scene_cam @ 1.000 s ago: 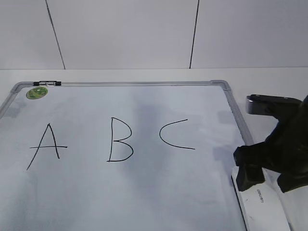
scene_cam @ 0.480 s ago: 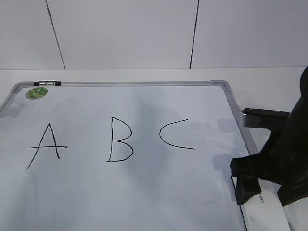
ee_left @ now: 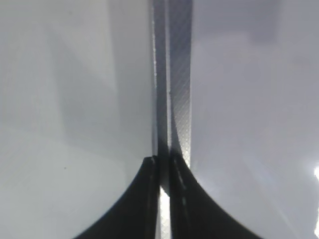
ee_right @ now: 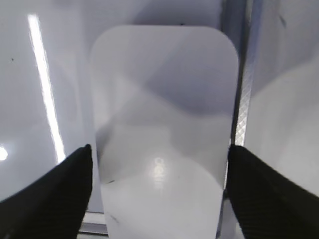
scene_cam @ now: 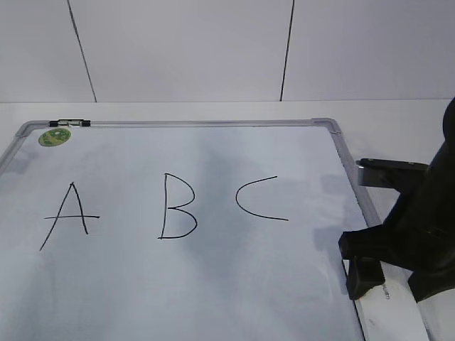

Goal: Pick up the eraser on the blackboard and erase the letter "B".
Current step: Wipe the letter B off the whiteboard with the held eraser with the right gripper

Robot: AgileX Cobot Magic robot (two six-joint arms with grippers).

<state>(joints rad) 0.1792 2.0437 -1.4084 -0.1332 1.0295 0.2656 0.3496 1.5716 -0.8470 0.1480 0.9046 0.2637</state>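
White tabletop carries the blackboard [scene_cam: 213, 284]; my right gripper [ee_right: 159, 164] straddles the eraser [ee_right: 164, 124], jaws wide for grasping (left gripper [ee_left: 164, 164] closed, idle).

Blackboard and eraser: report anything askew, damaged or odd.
Nothing stands out. The blackboard lies flat, its letters A, B and C intact. The eraser lies squarely between the right gripper's open fingers.
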